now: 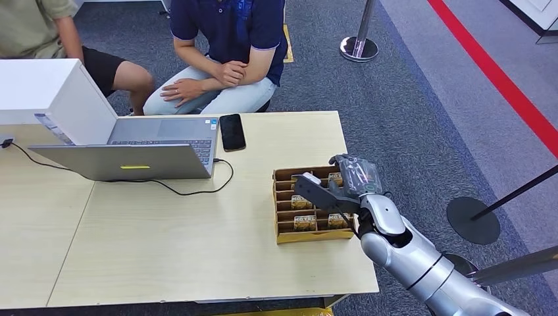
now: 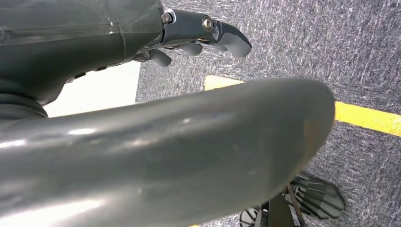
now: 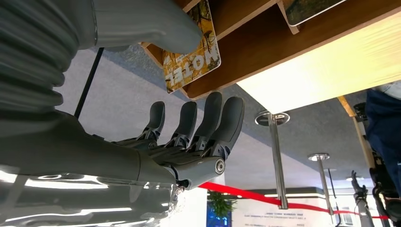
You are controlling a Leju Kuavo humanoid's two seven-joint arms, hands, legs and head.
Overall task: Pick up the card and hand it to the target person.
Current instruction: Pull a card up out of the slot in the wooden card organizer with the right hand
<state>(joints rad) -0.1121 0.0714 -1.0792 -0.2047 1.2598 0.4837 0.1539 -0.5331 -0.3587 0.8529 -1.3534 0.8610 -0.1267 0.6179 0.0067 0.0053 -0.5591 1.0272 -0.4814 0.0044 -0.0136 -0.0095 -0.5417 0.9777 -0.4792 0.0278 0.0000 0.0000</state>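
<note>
A brown cardboard box (image 1: 277,205) of printed cards (image 1: 304,222) stands by the table's right edge. My right hand (image 1: 339,184) hovers over the box's far right part, its thumb reaching across the slots. In the right wrist view a yellow "HOTEL" card (image 3: 191,56) sticks up from the box (image 3: 265,42); my thick thumb (image 3: 142,23) lies against or just beside it, while the dark fingers (image 3: 208,123) stretch out well apart from it, holding nothing. A person in a dark blue shirt (image 1: 227,39) crouches beyond the table. My left hand (image 2: 208,33) hangs over carpet, loosely spread and empty.
An open laptop (image 1: 131,155) with its cable, a black phone (image 1: 231,131) and a white box (image 1: 46,92) occupy the table's far left. A second person (image 1: 39,26) sits at the far left. Barrier posts (image 1: 358,46) and a round base (image 1: 472,220) stand on the carpet to the right.
</note>
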